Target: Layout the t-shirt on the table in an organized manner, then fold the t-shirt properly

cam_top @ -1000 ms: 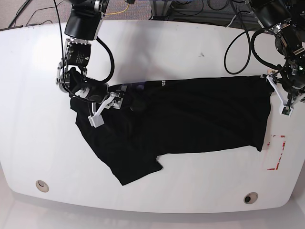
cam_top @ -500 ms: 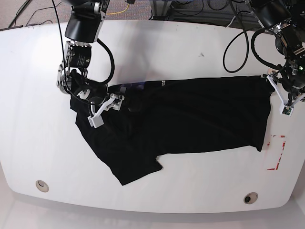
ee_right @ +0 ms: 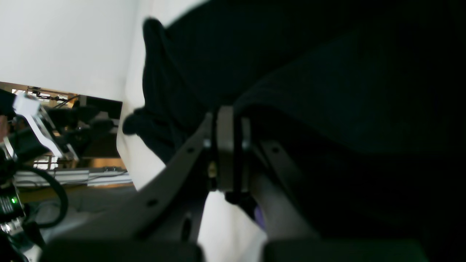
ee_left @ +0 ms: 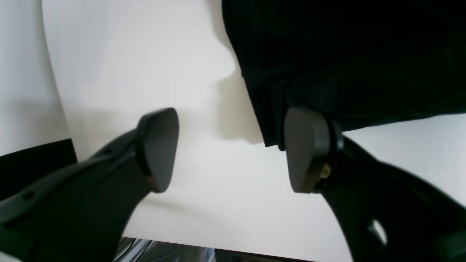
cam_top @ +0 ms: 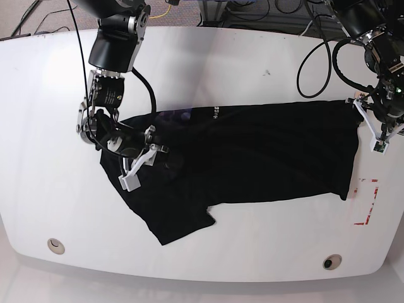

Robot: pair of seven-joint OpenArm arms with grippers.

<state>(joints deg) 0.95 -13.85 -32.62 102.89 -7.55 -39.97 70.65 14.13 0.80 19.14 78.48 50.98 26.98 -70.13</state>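
Since a second earlier, right gripper (cam_top: pixel 165 151) clamped shut and shifted lower on the cloth, dragging the collar area along. T-shirt (cam_top: pixel 252 151) lay spread, wrinkled, across the middle of the table (cam_top: pixel 221 63), one sleeve pointing to the near edge. Right fingers (ee_right: pixel 225 145) pressed together with a fold of black cloth pinched between them. Left gripper (ee_left: pixel 233 149) hung spread wide and empty at the hem corner, one fingertip (ee_left: pixel 309 145) just at the cloth edge. Red tape outline (cam_top: pixel 368 202) lay just beside the hem.

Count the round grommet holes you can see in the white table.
2: one grommet hole near the front left corner, the other grommet hole near the front right. The t-shirt might hide more.
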